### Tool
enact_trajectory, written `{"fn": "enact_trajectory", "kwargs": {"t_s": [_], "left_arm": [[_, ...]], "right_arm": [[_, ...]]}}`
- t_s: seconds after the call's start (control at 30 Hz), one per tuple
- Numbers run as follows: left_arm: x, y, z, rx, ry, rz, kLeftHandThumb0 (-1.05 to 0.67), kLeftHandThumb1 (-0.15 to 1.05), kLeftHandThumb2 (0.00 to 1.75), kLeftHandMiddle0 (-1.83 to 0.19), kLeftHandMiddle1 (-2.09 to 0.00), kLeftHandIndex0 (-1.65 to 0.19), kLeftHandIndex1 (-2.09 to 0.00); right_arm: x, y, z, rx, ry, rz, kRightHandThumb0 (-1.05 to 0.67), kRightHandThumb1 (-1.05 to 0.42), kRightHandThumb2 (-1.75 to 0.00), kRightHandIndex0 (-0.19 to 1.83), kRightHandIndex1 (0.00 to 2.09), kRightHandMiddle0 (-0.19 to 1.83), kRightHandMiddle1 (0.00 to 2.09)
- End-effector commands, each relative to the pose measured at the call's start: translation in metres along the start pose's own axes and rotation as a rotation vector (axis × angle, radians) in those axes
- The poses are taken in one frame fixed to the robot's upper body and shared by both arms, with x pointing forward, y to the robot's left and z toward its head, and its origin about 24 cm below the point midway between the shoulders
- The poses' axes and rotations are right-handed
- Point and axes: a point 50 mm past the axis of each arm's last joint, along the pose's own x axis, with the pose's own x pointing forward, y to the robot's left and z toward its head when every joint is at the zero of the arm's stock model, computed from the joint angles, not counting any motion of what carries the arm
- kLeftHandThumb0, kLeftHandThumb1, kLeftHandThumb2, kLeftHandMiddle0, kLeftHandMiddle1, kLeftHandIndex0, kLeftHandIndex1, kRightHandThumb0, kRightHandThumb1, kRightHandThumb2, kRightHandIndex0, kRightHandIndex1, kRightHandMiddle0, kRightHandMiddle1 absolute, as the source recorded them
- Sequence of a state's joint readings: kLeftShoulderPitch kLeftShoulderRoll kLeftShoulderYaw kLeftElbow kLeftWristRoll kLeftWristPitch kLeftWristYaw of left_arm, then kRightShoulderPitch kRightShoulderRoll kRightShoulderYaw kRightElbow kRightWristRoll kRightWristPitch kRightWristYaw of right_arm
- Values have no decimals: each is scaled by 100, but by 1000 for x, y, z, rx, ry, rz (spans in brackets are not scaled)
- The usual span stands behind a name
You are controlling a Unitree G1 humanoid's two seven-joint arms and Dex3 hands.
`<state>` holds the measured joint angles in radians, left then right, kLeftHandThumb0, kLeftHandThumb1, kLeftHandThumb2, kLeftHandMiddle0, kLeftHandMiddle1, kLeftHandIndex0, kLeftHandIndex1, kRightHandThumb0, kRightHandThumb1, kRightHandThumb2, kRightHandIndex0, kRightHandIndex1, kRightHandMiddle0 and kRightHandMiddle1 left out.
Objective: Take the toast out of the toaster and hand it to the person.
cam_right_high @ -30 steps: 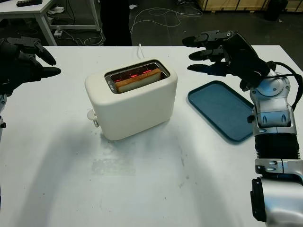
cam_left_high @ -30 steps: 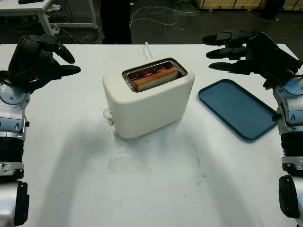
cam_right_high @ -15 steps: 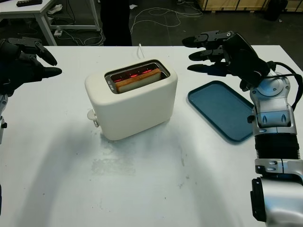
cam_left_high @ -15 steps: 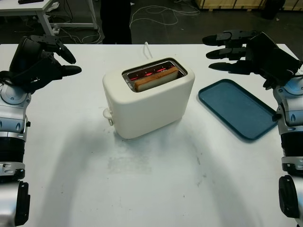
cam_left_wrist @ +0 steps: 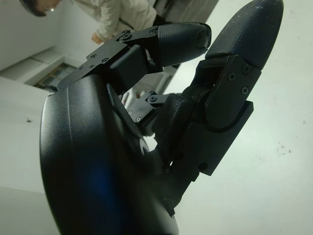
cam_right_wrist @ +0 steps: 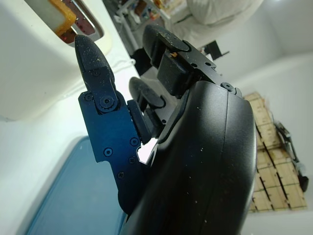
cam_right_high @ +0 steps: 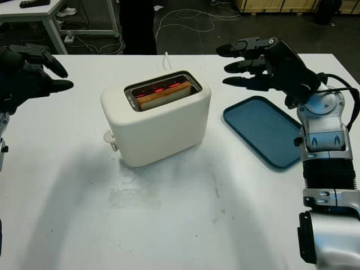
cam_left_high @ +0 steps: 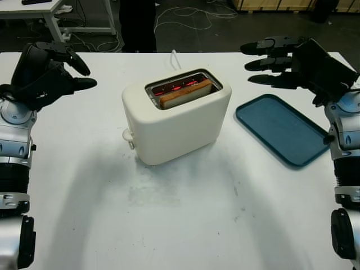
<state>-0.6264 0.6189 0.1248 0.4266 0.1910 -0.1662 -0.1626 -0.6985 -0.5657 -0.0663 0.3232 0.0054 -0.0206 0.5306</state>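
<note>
Left eye view gave me a white table [cam_left_high: 185, 225] with a faint scuffed patch on its near middle; beyond its far edge lay a dark floor [cam_left_high: 225, 25] with loose white cables [cam_left_high: 185, 14], and a second white table [cam_left_high: 34, 8] stood at the far left corner. A person [cam_left_high: 137, 25] in dark clothing stood just behind the far edge, visible from the waist down.

I noted the white toaster [cam_left_high: 175, 118] at the table's centre, set at an angle, its lever knob [cam_left_high: 127, 135] facing the near left. The toast [cam_left_high: 185, 94] sat upright in the slot, its top edge level with the rim, with red glowing elements beside it. A white cord [cam_left_high: 174, 59] ran from the toaster's back toward the far edge. A blue tray [cam_left_high: 281, 128] lay flat to the right of the toaster, apart from it.

I read the left hand [cam_left_high: 48, 70] as raised above the table's far left, well apart from the toaster, closed and holding nothing. The right hand [cam_right_high: 259, 62] hung above the far end of the tray, palm down, fingertips directed toward the toaster, released and gripping nothing. Right wrist view showed me a fingertip [cam_right_wrist: 83, 46] pointing toward the toaster slot without touching it
</note>
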Motion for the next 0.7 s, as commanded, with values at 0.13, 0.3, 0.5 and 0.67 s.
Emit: {"fn": "enact_trajectory", "kwargs": {"t_s": [0.13,0.3,0.5,0.67], "left_arm": [[-2,0,-2,-10,7,9,-105,73,0,-110,-107,-100,-108],[-2,-1,-2,-10,4,11,-105,73,0,-110,-107,-101,-108],[-2,0,-2,-7,3,11,-105,73,0,-110,-107,-101,-108],[-2,-1,-3,-11,5,10,-105,73,0,-111,-107,-101,-108]], "right_arm": [[-1,1,-1,32,0,4,-55,-81,0,74,18,75,0],[-1,1,-1,40,5,2,-53,-81,0,72,18,73,0],[-1,1,-1,30,-4,5,-54,-81,0,72,19,73,0],[-1,1,-1,41,4,4,-53,-81,0,72,19,74,0]]}}
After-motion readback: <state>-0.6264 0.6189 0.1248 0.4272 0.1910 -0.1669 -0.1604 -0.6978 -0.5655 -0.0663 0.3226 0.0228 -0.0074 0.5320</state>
